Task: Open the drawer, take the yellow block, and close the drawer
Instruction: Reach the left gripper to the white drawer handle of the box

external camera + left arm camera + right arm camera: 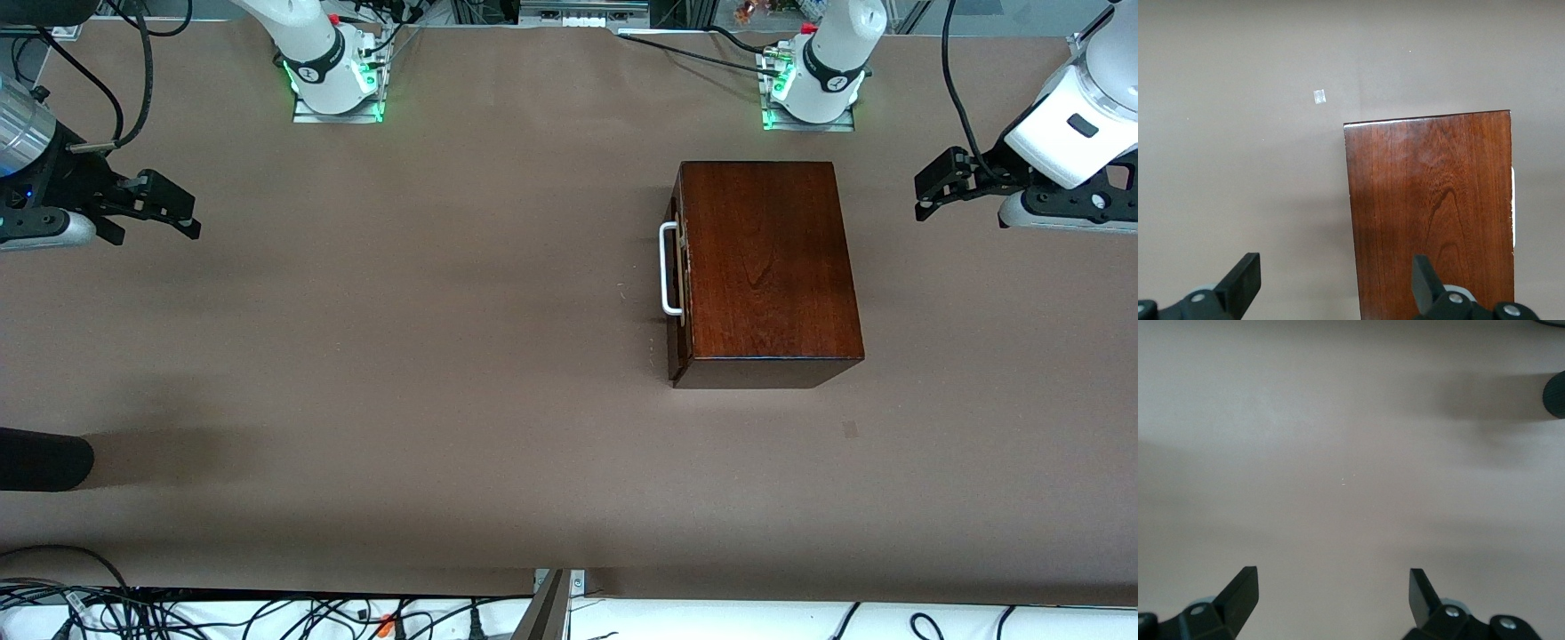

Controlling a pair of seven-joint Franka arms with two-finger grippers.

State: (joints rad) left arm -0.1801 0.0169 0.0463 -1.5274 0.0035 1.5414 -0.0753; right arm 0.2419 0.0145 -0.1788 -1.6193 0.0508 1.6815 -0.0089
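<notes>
drawer: the drawer [679,276] sits pushed shut in the brown box [765,258]; only its dark front edge and the white handle [669,269] show, on the side of the box that faces the right arm's end of the desk.
yellow block: not visible anywhere; presumably inside the shut drawer, so its place in the tray cannot be told.
left claw: the left claw [933,191] hangs released, fingers apart and holding nothing, up over the desk [444,356] beside the box, on the side away from the handle; its own camera looks down on the box lid between its fingers.
right claw: the right claw [173,213] is also spread wide and empty, over bare desk at the right arm's end, well apart from the box, with the handle facing toward it.
risk, handle: the bar is thin and stands close to the drawer front; a finger that comes in off line would likely strike the front or slide off the bar.
risk, box: nothing visibly holds the box down, so a pull may drag the whole box along instead of opening the drawer.
risk, block: a sharp tug could send the small cube sliding inside the tray.
</notes>
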